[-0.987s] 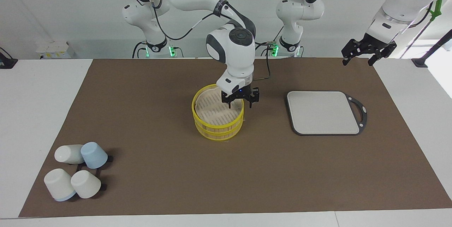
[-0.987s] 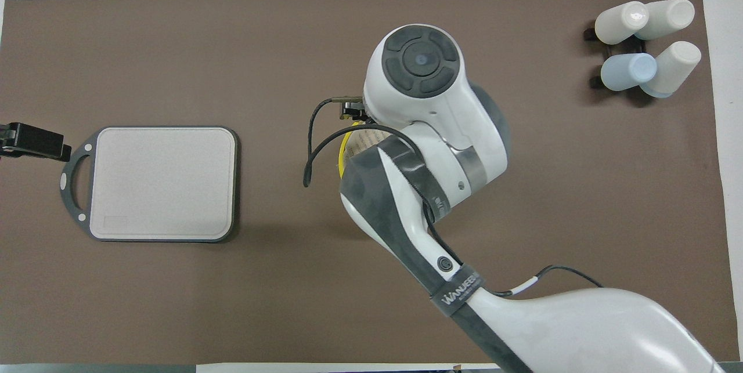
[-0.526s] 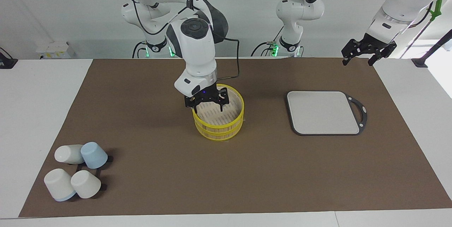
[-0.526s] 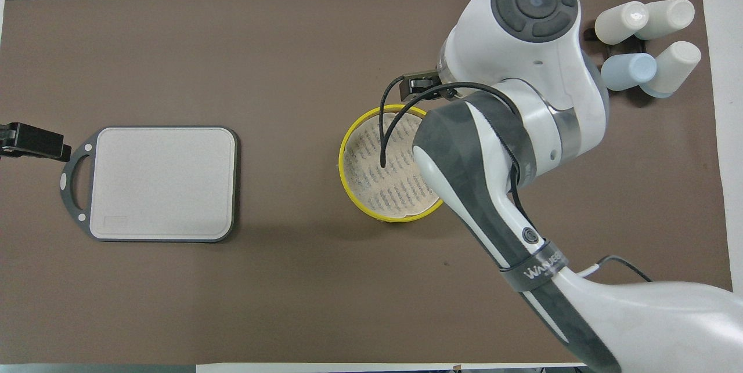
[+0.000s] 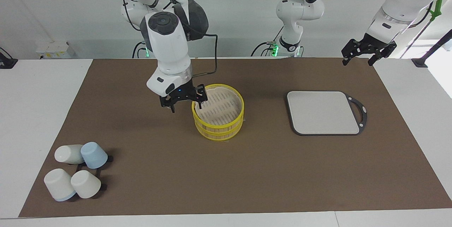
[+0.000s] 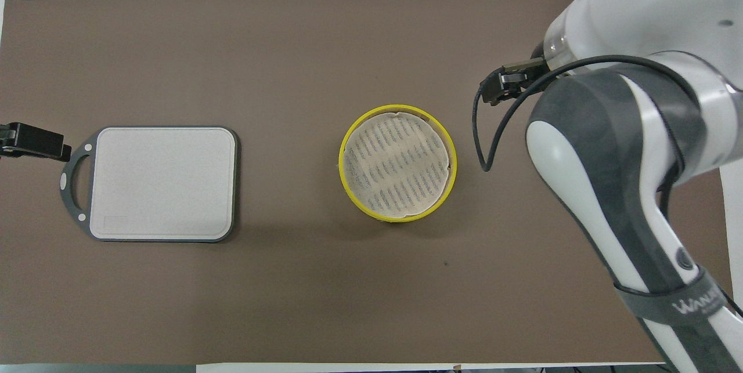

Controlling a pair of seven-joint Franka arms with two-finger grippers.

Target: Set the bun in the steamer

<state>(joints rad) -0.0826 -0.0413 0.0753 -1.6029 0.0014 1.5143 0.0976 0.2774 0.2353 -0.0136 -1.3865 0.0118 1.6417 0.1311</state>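
The round bamboo steamer with bright yellow rims [image 5: 218, 115] is sitting uncovered near the middle of the brown mat [image 5: 247, 177] on the white bench [image 5: 35, 114]; its pale slatted floor is showing fully in the overhead view [image 6: 397, 171], and no small cream bun is showing in it or anywhere else in either view; where the bun is lying cannot be told.

The right hand [image 5: 183, 101] is hanging high over the mat just beside the steamer, toward the right arm's end of the bench; its black fingers are standing wide apart with nothing between them; one fingertip appears at the steamer's rim in the facing view, though it is well above it.

The left hand [image 5: 367, 53] is waiting, raised over the mat's edge at the left arm's end of the bench, fingers spread wide and carrying nothing.

The grey square board with a black handle [image 5: 323, 113] is lying flat between the steamer and the left arm's end; four white and pale blue cups [image 5: 76, 174] are clustered on a black rack at the right arm's end, farther from the robots than the steamer.
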